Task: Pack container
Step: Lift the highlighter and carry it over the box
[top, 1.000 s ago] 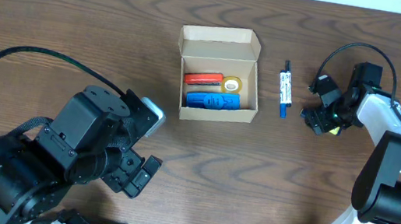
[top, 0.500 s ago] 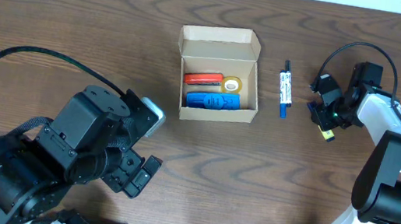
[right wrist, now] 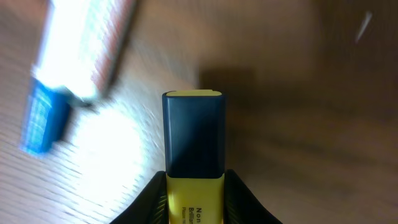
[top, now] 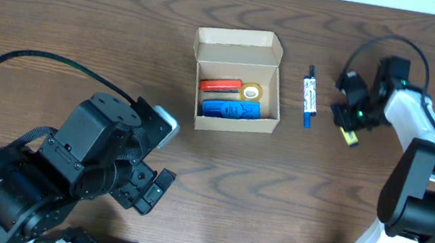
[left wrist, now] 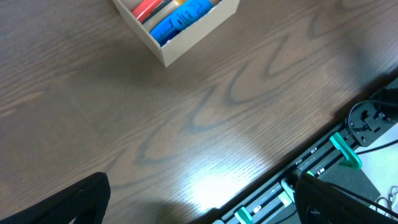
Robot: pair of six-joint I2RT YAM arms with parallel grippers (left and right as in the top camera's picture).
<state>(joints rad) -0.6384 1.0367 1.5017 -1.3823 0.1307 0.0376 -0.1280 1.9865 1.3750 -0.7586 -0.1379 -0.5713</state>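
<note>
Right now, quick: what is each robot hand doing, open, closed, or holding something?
Left hand: open, holding nothing.
Right hand: closed on a yellow highlighter with a dark cap.

**Only the highlighter carries readable print**

In the right wrist view, the yellow barrel of the highlighter (right wrist: 193, 155) bears small black letters just below its dark cap; it is clamped between the fingers of the right gripper (right wrist: 194, 190); the upper line reads "Non"; the lower line begins "Brill" and is cut off at the bottom edge of the view. The pen (top: 310, 94) carries a white label with dark marks; from overhead these are too small to read; in the right wrist view the label is a bright blur.
</note>
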